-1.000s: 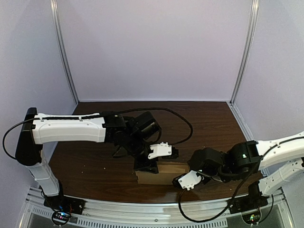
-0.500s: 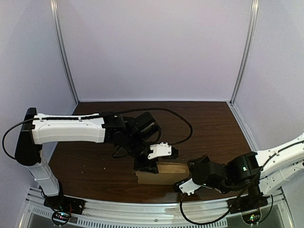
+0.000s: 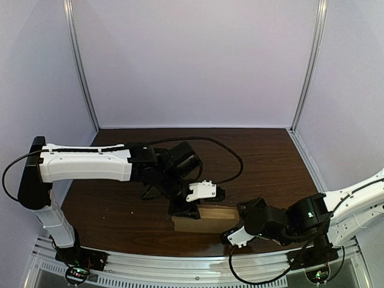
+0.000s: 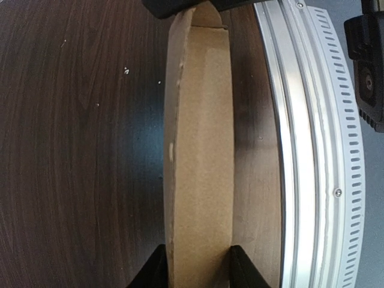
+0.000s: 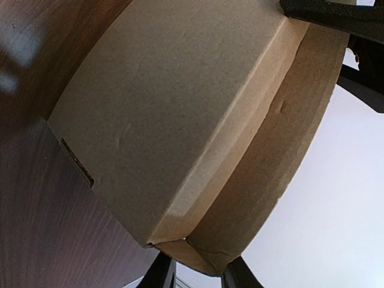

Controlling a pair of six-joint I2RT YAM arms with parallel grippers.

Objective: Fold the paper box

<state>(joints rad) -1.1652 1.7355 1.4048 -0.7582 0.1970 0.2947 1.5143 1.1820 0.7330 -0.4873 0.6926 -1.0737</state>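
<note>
Paper box (image 3: pixel 204 218) lies centre-near; my left gripper (image 4: pixel 195 267) clamps its left end; right gripper (image 5: pixel 198 271) narrow, straddling right corner, contact unclear.

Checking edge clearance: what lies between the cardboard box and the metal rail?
Nothing but a narrow bare strip of table between cardboard box and metal rail, clearest in the left wrist view.

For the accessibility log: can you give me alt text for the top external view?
A brown box sits near the front edge of a dark wood table, with a robot hand at each end. The left hand holds its left end from above; the right hand reaches in low at its right end. Pale lilac walls enclose the table.
</note>
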